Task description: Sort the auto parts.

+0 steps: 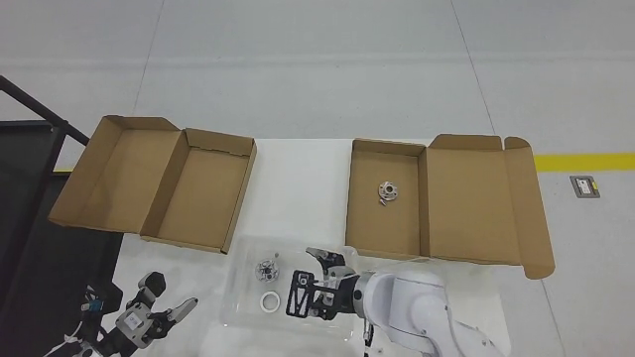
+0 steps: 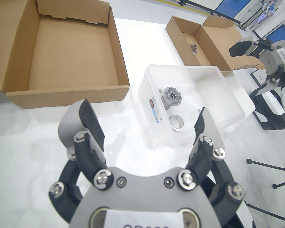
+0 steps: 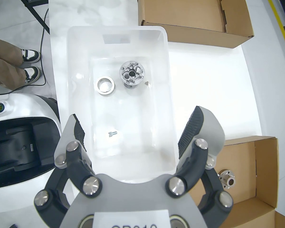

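Looks like early days: just one flanged part [image 1: 386,191] and a small screw sitting in the right box [image 1: 382,228], no parts in the left box [image 1: 203,198]. Roughly a quarter done, at a guess. Left to sort in the clear bin [image 3: 117,27]: toothed hub [image 3: 131,73], ring [image 3: 105,85] just beside it, tiny screw [image 3: 112,133] well apart. Right gripper [image 3: 136,119] hanging over the bin, spread wide, holding nothing. Same for the left gripper [image 2: 144,110] — splayed wide, empty, parked off to the bin's left.
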Robot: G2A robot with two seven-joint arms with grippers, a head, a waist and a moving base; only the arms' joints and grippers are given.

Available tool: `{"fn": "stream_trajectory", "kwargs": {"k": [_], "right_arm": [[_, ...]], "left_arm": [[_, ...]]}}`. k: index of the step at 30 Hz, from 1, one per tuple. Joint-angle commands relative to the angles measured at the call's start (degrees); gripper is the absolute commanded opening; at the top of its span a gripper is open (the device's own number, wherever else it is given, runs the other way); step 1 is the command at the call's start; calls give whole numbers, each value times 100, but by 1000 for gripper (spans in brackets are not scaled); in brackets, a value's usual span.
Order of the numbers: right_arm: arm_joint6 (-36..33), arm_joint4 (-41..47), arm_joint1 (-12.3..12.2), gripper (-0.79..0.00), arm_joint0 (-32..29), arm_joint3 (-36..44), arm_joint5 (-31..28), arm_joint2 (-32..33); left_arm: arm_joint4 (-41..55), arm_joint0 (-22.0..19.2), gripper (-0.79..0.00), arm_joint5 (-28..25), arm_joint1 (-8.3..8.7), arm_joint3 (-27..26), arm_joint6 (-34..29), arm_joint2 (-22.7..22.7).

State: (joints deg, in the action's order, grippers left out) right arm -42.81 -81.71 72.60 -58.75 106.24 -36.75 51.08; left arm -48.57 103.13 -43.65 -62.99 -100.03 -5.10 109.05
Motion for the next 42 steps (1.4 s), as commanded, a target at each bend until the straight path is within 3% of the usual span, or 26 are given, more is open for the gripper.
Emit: {"fn": "stream_trajectory", "kwargs": {"k": [1, 6, 10, 21, 25, 28, 29, 42], "right_arm": [[-428, 24, 56, 0, -4, -40, 745, -140], [-1857, 67, 334, 0, 375, -229, 2217, -781], [-2329, 487, 581, 0, 752, -607, 3035, -1093], [-2536, 783, 659, 0, 902, -830, 3209, -1110], [-2324, 766, 669, 0, 745, -890, 3328, -1080], [-2501, 850, 733, -243, 727, -963, 3586, -1155], [-2558, 922, 759, -277, 740, -998, 3648, -1178], [-3416, 1373, 1136, -252, 1153, -2100, 4906, -1358]], "left_arm": [[0, 0, 0, 0, 0, 0, 0, 0], [0, 0, 0, 0, 0, 0, 0, 0], [0, 0, 0, 0, 0, 0, 0, 0], [0, 0, 0, 0, 0, 0, 0, 0], [0, 0, 0, 0, 0, 0, 0, 0], [0, 0, 0, 0, 0, 0, 0, 0], [0, 0, 0, 0, 0, 0, 0, 0], [0, 0, 0, 0, 0, 0, 0, 0]]}}
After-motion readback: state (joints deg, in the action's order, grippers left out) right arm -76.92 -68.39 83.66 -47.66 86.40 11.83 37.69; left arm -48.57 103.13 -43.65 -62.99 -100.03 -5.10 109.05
